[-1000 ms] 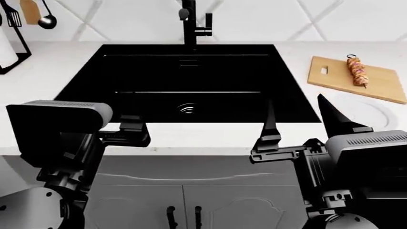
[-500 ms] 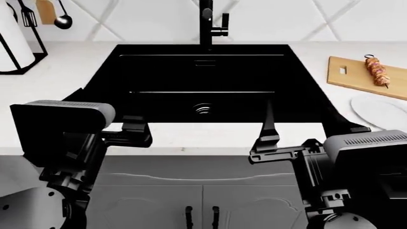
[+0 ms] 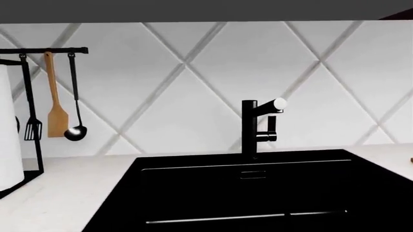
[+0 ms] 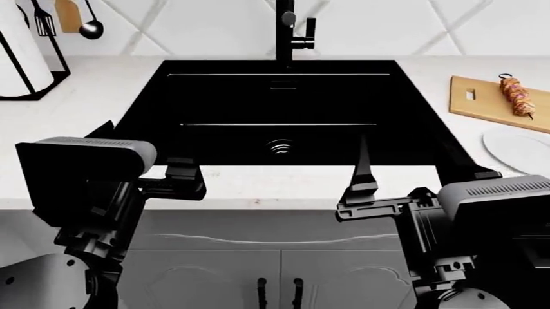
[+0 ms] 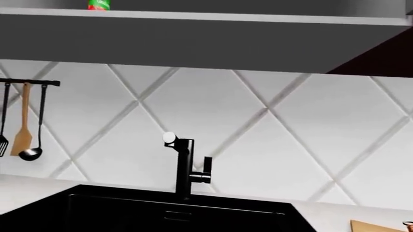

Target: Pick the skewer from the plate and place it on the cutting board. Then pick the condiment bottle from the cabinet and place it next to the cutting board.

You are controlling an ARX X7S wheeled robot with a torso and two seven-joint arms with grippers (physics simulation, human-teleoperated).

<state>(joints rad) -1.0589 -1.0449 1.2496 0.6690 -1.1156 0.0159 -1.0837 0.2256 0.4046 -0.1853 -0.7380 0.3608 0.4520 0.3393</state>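
Skewer [image 4: 517, 95] lies on cutting board [image 4: 490, 103]; plate [image 4: 516, 148] beside.

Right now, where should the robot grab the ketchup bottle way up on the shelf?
Only the base of the condiment bottle shows, red with a green band, standing at the cabinet shelf's front edge; its top is cut off. Probably best to come from the open front, level, and close on the round body. Both grippers are low by the sink, empty.

Blk sink [image 4: 172, 96], faucet [image 4: 288, 29], utensil rack [image 3: 45, 50]
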